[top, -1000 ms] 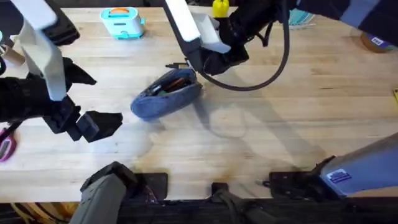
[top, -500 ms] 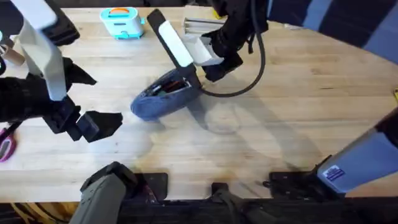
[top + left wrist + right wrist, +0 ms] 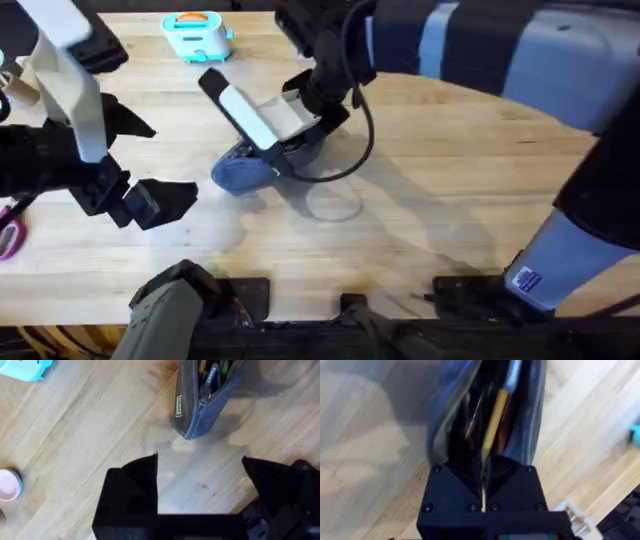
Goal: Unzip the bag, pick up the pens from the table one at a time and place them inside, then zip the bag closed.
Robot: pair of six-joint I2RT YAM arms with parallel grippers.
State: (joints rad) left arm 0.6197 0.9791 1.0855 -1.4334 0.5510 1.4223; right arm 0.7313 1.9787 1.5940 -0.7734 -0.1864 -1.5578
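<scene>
The blue-grey bag [image 3: 240,172] lies unzipped on the table [image 3: 440,170], left of centre. My right gripper [image 3: 287,148] hangs over its far end, with the arm reaching across from the right. In the right wrist view the right gripper [image 3: 483,487] is shut on a tan pen [image 3: 495,415], whose length points down into the bag's dark opening [image 3: 470,420]. Other pens [image 3: 212,372] show inside the bag [image 3: 200,415] in the left wrist view. My left gripper [image 3: 155,158] [image 3: 200,480] stands open and holds nothing, a short way to the bag's left.
A teal toy toaster [image 3: 197,35] stands at the back left of the table. Pink scissor handles [image 3: 8,238] lie at the left edge. A pink round object [image 3: 7,485] shows in the left wrist view. Bare wood lies right of the bag.
My right arm has swung left and toward the front, bringing the pen from beyond the bag's far end down over its opening. The left arm and the bag have not moved.
</scene>
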